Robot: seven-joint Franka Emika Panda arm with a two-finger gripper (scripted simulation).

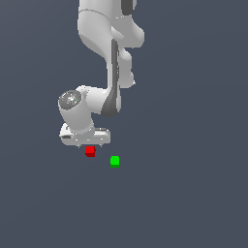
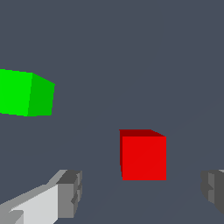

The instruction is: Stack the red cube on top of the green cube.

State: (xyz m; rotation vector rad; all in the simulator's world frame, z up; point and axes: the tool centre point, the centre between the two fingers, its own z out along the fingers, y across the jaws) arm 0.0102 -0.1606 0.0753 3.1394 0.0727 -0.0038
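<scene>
The red cube point(image 1: 90, 151) lies on the dark floor, directly under my gripper point(image 1: 89, 145). In the wrist view the red cube point(image 2: 143, 156) sits in line with the gap of my gripper point(image 2: 142, 194), a little nearer the right-hand finger. The fingers point(image 2: 70, 192) stand wide apart and touch nothing, so the gripper is open and empty. The green cube point(image 1: 115, 161) lies a short way off, toward the exterior view's right and slightly nearer the camera. It also shows in the wrist view point(image 2: 26, 92), apart from the red cube.
The plain dark grey floor point(image 1: 184, 193) spreads all around the two cubes. The white arm point(image 1: 104, 58) rises above the gripper. No other objects show.
</scene>
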